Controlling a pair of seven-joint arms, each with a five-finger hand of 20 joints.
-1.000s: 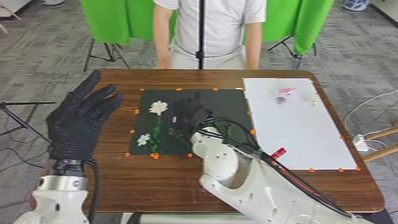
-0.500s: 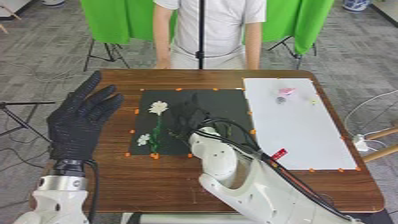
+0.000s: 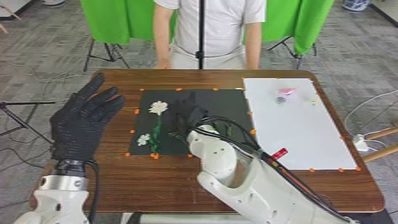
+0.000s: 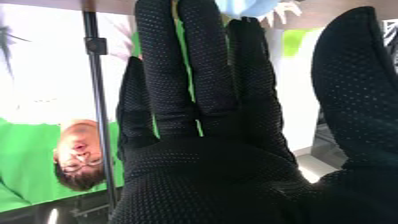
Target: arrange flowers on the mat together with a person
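Evidently, in the head view the right hand [image 3: 192, 111] was over the black mat [image 3: 227, 100], near the large white flower [image 3: 158, 107] and its green stem [image 3: 156, 131]. The small white flower [image 3: 143, 139] lay left of that stem; the pink flower [image 3: 285, 91] sat on the white sheet [image 3: 302, 130]. Off the mat, the left hand [image 3: 76, 127] had its fingers released. A low leftward sweep by the right hand risked knocking the stem askew. In the right wrist view, that hand's fingers [image 4: 162, 65] were extended, grasping nothing.

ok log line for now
right hand over black mat; left hand beside mat; white flowers on mat; pink item on white sheet
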